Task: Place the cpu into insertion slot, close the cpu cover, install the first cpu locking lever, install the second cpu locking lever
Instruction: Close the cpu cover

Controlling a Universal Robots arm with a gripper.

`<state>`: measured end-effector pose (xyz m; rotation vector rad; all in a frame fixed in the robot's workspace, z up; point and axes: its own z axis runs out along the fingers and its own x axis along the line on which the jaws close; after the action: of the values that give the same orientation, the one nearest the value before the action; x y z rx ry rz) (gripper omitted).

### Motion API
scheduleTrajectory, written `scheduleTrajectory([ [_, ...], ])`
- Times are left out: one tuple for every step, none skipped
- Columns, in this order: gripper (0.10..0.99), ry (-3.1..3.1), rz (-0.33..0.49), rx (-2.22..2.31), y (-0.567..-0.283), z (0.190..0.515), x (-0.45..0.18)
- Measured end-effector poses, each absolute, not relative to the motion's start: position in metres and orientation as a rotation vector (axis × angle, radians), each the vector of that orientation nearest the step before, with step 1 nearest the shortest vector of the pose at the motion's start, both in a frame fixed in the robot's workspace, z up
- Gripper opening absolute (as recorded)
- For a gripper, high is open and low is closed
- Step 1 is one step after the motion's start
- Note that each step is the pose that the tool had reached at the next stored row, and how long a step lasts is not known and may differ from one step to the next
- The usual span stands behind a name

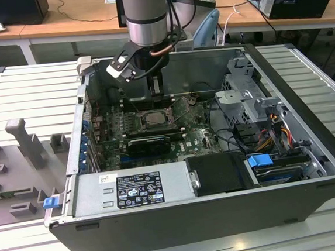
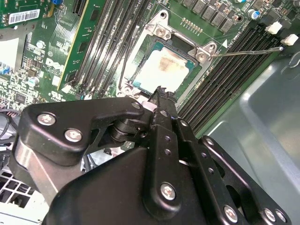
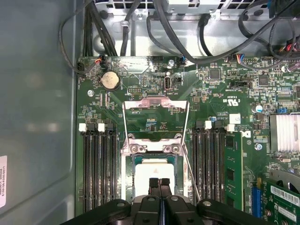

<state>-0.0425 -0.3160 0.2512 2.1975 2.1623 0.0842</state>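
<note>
The claw (image 3: pixel 159 183), clenched on nothing, hovers just above the cpu (image 3: pixel 143 173) seated in the insertion slot (image 3: pixel 152 148), cpu cover (image 3: pixel 155 100) open.

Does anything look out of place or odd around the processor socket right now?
Nothing looks damaged. A thin locking lever sticks out unlatched across the memory slots, and the cpu cover is swung open, leaving the cpu bare.
</note>
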Motion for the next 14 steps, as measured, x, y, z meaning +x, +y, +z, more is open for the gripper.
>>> scheduleTrajectory([
  [0.106, 2.162, 0.084, 2.198, -0.3160, 0.2517, -0.0425],
  [0.106, 2.162, 0.084, 2.198, -0.3160, 0.2522, -0.0425],
  [0.106, 2.162, 0.084, 2.197, -0.3160, 0.2528, -0.0425],
  [0.106, 2.162, 0.084, 2.198, -0.3160, 0.2544, -0.0425],
  [0.106, 2.162, 0.084, 2.198, -0.3160, 0.2556, -0.0425],
  [0.106, 2.162, 0.084, 2.198, -0.3160, 0.2564, -0.0425],
  [0.106, 2.162, 0.084, 2.198, -0.3160, 0.2574, -0.0425],
  [0.106, 2.162, 0.085, 2.197, -0.3161, 0.2575, -0.0424],
  [0.106, 2.163, 0.084, 2.197, -0.3162, 0.2575, -0.0421],
  [0.106, 2.163, 0.084, 2.198, -0.3163, 0.2575, -0.0416],
  [0.106, 2.163, 0.083, 2.198, -0.3164, 0.2576, -0.0403],
  [0.106, 2.163, 0.082, 2.199, -0.3165, 0.2576, -0.0388],
  [0.106, 2.163, 0.081, 2.200, -0.3164, 0.2576, -0.0362],
  [0.106, 2.163, 0.080, 2.200, -0.3164, 0.2576, -0.0344],
])
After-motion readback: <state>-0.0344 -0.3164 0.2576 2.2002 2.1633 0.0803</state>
